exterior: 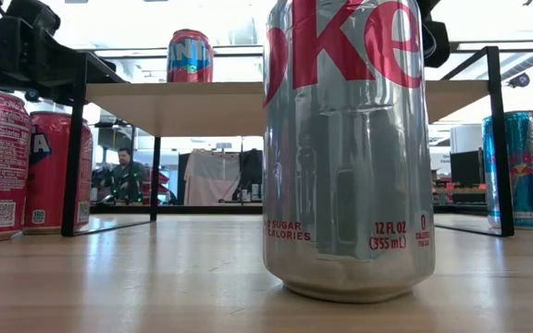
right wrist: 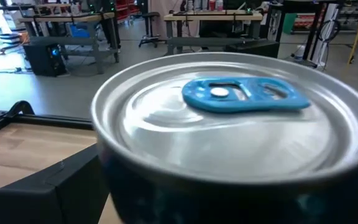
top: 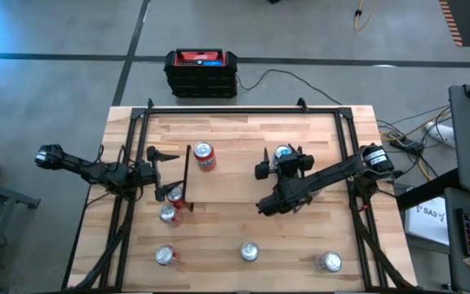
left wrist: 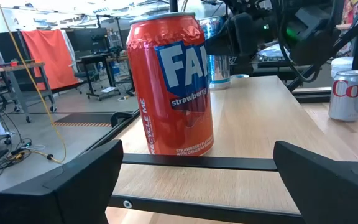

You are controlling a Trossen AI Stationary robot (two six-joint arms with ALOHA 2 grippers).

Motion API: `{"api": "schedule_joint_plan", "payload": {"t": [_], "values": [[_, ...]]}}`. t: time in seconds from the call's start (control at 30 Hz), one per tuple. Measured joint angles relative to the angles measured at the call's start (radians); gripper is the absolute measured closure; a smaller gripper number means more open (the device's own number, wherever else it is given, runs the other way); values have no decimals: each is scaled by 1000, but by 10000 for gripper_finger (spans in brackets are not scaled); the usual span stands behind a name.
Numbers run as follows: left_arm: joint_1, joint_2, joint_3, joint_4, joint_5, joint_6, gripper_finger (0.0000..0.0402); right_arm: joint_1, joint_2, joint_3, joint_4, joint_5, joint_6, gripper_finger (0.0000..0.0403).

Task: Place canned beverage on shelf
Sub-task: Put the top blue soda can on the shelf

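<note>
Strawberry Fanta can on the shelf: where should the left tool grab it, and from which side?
Grip the Fanta can around its mid-body, level, from the shelf edge nearest the left tool. The can stands upright near that edge, and the open fingers point towards it in the left wrist view.

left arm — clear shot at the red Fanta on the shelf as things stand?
Probably yes. The left gripper is open at the shelf's left edge, facing the Fanta can, with only bare board between. The right gripper, around the blue-tab can, sits well clear.

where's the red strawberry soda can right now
The red soda can stands upright on the shelf, near its left end in the high view, just ahead of the open left claw.
</note>
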Motion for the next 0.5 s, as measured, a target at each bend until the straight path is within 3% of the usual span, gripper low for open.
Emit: {"api": "schedule_joint_plan", "payload": {"t": [0.3,0.5], "values": [[0,0,0,0,0,0,2,-18,0,0,0,-5,-21,26],[0,0,0,0,0,0,2,-17,0,0,4,-30,-21,83]]}}
